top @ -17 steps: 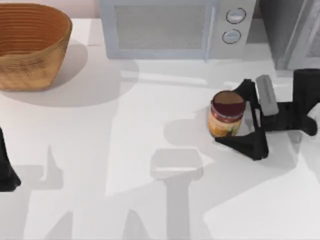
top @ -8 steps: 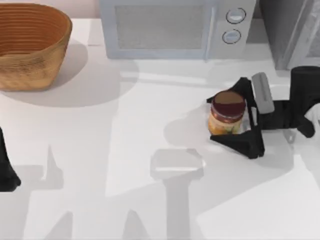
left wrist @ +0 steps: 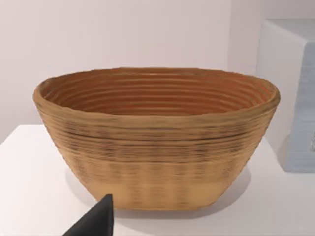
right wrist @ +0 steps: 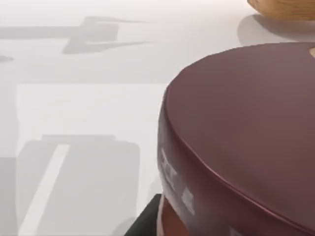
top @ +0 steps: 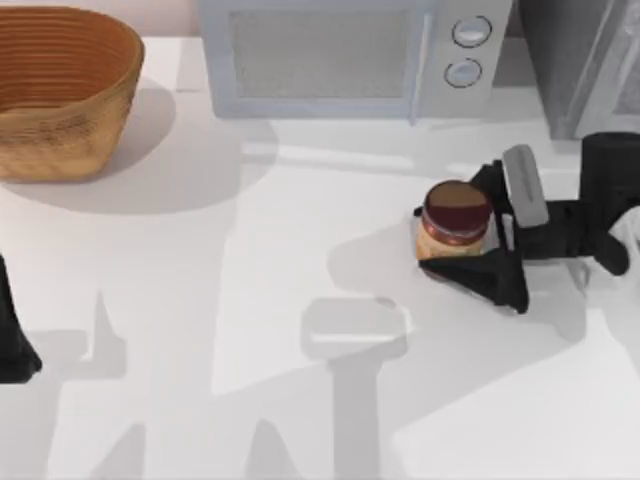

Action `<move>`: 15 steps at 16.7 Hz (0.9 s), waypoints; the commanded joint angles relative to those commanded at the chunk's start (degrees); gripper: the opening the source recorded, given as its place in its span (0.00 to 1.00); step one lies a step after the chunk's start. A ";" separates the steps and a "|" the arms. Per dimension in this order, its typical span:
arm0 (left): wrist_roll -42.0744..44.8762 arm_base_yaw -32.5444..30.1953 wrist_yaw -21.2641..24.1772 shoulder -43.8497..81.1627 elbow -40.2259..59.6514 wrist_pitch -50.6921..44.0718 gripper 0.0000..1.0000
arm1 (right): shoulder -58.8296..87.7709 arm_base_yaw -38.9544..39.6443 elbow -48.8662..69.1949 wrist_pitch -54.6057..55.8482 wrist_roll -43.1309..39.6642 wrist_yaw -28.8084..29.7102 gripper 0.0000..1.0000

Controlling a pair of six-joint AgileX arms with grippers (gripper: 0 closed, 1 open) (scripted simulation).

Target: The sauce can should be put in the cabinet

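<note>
Sauce can (top: pixel 456 218) is grasped between right gripper (top: pixel 468 228) fingers at 3 o'clock on bench (top: pixel 300 300); cabinet (top: pixel 585 60) at 1 o'clock not yet reached. Left arm parked; its fingers' state cannot be told.

There is one sauce can (top: pixel 456 222) at the right of the top view, one woven basket (top: pixel 62 90) at the upper left, one white microwave (top: pixel 350 55) at the upper middle with two round knobs (top: pixel 471 32), one grey cabinet (top: pixel 585 60) at the upper right, and two robot arms
</note>
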 joint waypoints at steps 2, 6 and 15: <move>0.00 0.00 0.00 0.00 0.00 0.00 1.00 | 0.00 0.00 0.00 0.00 0.00 0.00 0.17; 0.00 0.00 0.00 0.00 0.00 0.00 1.00 | 0.00 0.00 0.00 0.00 0.00 0.00 0.00; 0.00 0.00 0.00 0.00 0.00 0.00 1.00 | -0.83 -0.13 0.51 -0.87 -0.21 -0.06 0.00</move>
